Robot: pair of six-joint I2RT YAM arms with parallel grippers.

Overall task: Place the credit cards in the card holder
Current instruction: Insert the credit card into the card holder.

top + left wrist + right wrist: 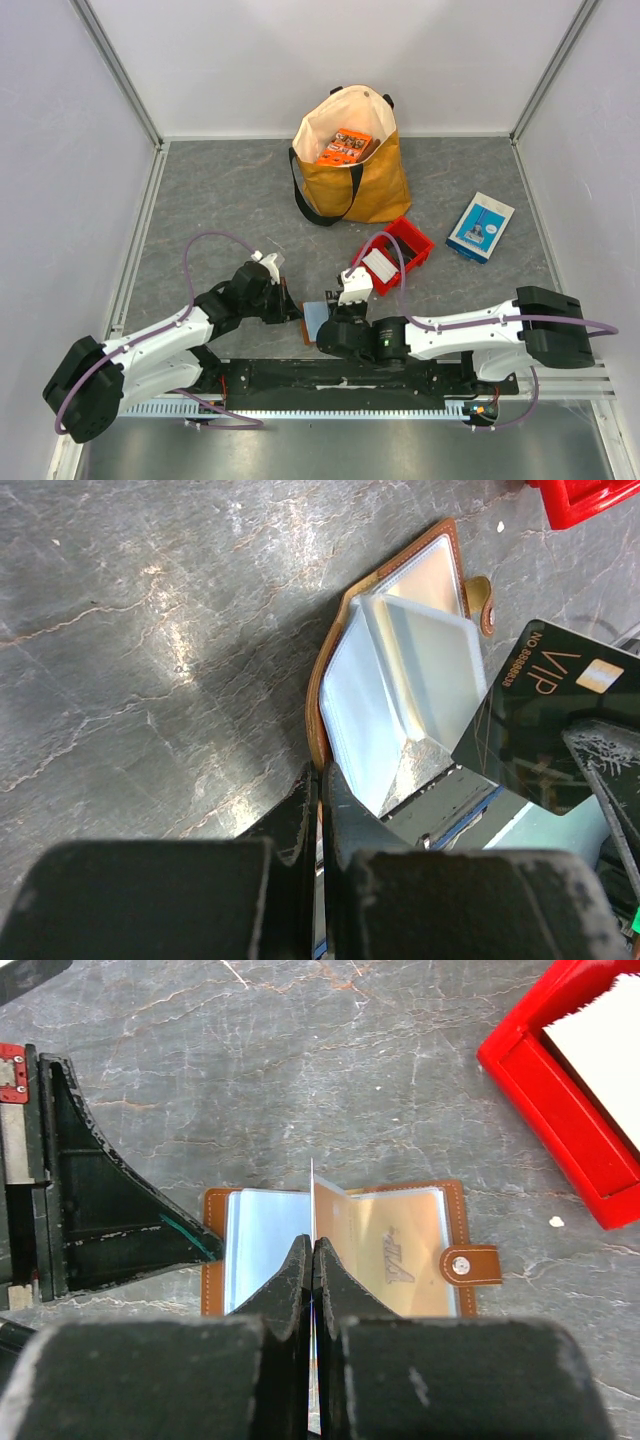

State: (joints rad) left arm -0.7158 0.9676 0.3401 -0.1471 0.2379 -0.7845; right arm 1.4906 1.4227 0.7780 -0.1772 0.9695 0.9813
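Observation:
The brown leather card holder [400,1245] lies open on the grey table between the two arms, its clear pockets fanned up [400,690]. My left gripper [320,775] is shut on the holder's left edge and holds it down. My right gripper [312,1245] is shut on a dark grey credit card [540,730] marked VIP. In the right wrist view that card stands edge-on [312,1185] over the holder's middle fold. More credit cards, white ones [380,265], lie in the red bin. In the top view both grippers [290,312] [330,325] meet over the holder [316,318].
A red plastic bin [412,240] sits just behind the right gripper. A yellow tote bag [365,185] with an orange packet [345,147] stands at the back. A blue-and-white box [480,226] lies at the right. White walls enclose the table.

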